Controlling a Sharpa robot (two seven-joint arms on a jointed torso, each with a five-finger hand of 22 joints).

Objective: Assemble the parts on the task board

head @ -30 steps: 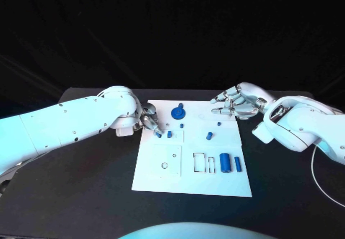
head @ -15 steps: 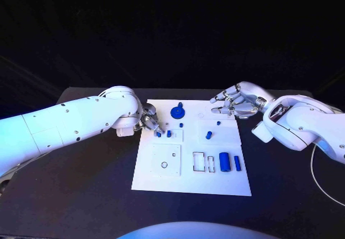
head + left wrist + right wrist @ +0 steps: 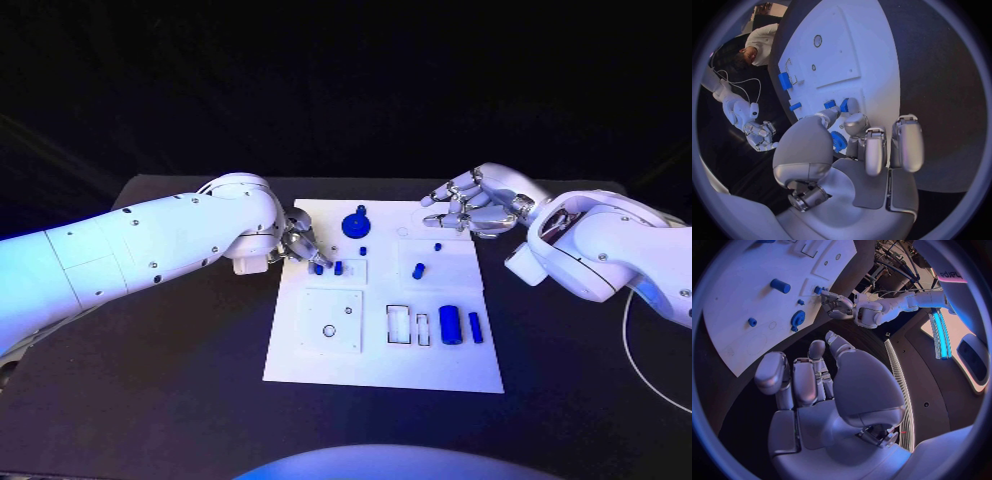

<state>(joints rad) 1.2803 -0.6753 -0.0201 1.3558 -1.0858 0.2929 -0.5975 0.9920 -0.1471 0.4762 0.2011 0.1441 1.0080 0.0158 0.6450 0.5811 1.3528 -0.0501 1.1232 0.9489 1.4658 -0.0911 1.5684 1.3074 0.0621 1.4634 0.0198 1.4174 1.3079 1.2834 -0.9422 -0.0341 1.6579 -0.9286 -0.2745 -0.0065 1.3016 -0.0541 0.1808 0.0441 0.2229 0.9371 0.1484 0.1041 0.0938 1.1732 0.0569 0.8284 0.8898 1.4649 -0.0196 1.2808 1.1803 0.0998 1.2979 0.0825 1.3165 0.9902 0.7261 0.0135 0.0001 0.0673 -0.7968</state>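
Note:
The white task board point(image 3: 382, 365) lies mid-table. My left hand point(image 3: 300, 245) is at its near-left edge, fingers curled down; thumb and a finger hover over a small blue peg point(image 3: 317, 268) standing on the board, beside a second peg point(image 3: 339, 267). In the left wrist view the fingertips point(image 3: 851, 106) are just above these pegs point(image 3: 844, 105). A blue gear point(image 3: 358, 225) sits at the far end, another peg point(image 3: 418, 270) mid-board, and a cylinder point(image 3: 451, 324) and bar point(image 3: 476, 327) lie at the right. My right hand point(image 3: 469, 212) hovers over the far right corner, fingers loosely bent and holding nothing.
The black table point(image 3: 173, 360) surrounds the board. Outlined recesses point(image 3: 332, 320) and narrow slots point(image 3: 400, 325) mark the board's near half. A thin white cable point(image 3: 635, 340) lies at the table's right side. The right wrist view shows the gear point(image 3: 798, 318) and my left hand point(image 3: 839, 304).

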